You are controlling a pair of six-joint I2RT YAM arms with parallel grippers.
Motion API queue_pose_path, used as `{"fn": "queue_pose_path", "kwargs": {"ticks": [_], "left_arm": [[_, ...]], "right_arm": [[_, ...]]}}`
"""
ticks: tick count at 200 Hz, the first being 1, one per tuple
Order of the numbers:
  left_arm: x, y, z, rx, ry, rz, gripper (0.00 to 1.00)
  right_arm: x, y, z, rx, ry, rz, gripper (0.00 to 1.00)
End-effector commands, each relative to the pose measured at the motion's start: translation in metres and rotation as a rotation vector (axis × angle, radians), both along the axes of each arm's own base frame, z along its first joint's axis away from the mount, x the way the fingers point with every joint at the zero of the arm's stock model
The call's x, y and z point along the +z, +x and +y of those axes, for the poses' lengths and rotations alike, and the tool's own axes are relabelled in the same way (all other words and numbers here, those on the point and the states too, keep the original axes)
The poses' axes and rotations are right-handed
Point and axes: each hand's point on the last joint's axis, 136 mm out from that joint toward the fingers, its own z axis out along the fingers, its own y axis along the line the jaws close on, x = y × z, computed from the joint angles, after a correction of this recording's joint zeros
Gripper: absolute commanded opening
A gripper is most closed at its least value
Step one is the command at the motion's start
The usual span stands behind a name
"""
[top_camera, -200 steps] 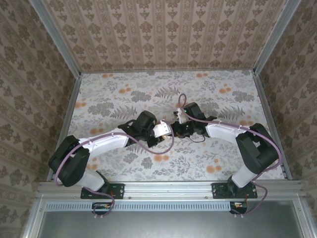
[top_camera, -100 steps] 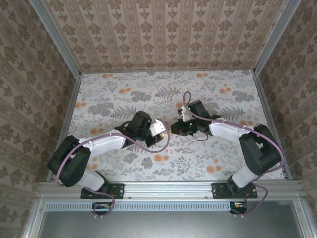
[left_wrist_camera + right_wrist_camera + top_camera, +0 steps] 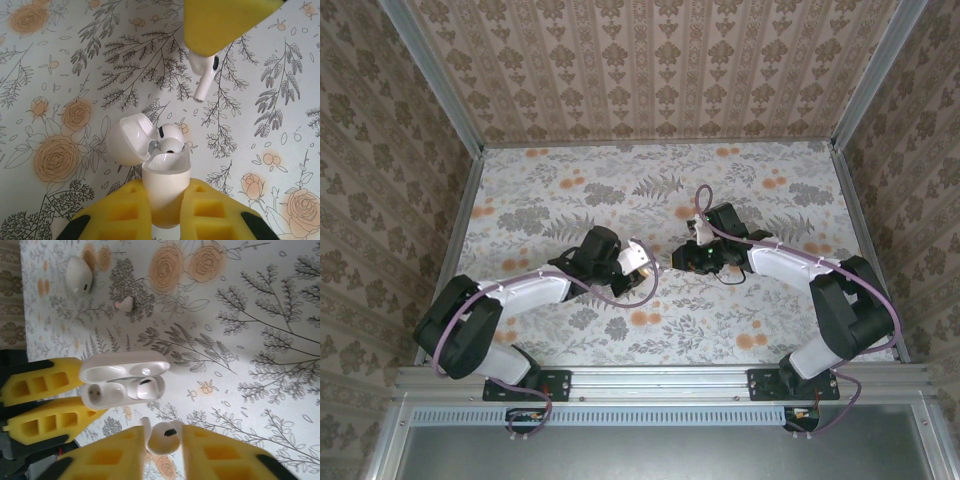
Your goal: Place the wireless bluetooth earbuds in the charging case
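My left gripper is shut on the lower body of the charging case, a glossy white case held upright with its lid swung open to the left. One white earbud sits in the case's right well. The other well is hollow. My right gripper is shut on a second earbud, stem to the left, just beside the open case. From above, the left gripper and right gripper nearly meet mid-table.
A white rounded lump and a tiny pinkish bit lie on the floral tabletop beyond the case. Patterned walls and metal rails enclose the table on three sides.
The right gripper with its earbud has shifted slightly right and farther back. The left gripper with the case has drawn a little left. The gap between them has widened a bit.
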Motion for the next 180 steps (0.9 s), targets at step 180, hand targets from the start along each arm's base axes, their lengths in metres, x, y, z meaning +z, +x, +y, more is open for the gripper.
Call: {"fn": "queue_pose_path", "kwargs": {"ticks": [180], "left_arm": [[0.071,-0.026,-0.014,-0.19,-0.367,-0.05,0.0]], "right_arm": [[0.056,-0.019,0.035,0.194,0.044,-0.174,0.4]]}}
